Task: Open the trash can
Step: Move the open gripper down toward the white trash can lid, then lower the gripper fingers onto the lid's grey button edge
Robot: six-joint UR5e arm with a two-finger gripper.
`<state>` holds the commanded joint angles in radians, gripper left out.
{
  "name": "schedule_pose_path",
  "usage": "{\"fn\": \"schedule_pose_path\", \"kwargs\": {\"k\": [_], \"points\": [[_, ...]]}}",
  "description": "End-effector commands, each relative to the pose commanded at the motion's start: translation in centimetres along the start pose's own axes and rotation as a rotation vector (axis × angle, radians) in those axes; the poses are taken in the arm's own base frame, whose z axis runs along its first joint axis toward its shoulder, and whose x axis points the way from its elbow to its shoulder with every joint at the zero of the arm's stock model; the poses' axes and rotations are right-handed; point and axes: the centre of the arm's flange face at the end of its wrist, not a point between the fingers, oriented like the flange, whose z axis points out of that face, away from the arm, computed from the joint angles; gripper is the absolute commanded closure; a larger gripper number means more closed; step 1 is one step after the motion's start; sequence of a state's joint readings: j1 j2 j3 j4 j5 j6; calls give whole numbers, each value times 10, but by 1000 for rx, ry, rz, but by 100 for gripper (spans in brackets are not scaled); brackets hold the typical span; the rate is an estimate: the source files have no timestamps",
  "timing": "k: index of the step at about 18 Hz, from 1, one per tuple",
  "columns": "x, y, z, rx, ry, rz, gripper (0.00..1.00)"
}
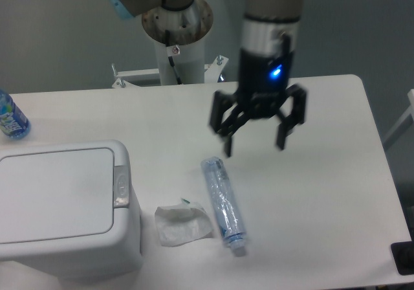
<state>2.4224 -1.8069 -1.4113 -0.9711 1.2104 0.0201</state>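
- Right now the gripper (255, 145) hangs above the middle of the white worktop (336, 193), jaws spread wide and holding nothing.
- At the near left corner sits the trash can (65, 206), lid flat and shut, its grey push-button strip (121, 186) on the side facing the arm, so I'd guess a downward press there would open it.
- Between can and gripper lie a clear plastic bottle (223, 202) on its side and a crumpled white wrapper (181, 224), probably waiting to be binned.
- A blue-labelled bottle (10, 116) stands at the far left edge.
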Motion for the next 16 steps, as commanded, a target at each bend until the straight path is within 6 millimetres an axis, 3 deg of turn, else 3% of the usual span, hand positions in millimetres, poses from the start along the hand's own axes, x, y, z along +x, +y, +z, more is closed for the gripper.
{"fn": "schedule_pose_path", "kwargs": {"k": [8, 16], "points": [[51, 23, 36, -71, 50, 24, 0], [73, 36, 45, -97, 67, 52, 0]]}}
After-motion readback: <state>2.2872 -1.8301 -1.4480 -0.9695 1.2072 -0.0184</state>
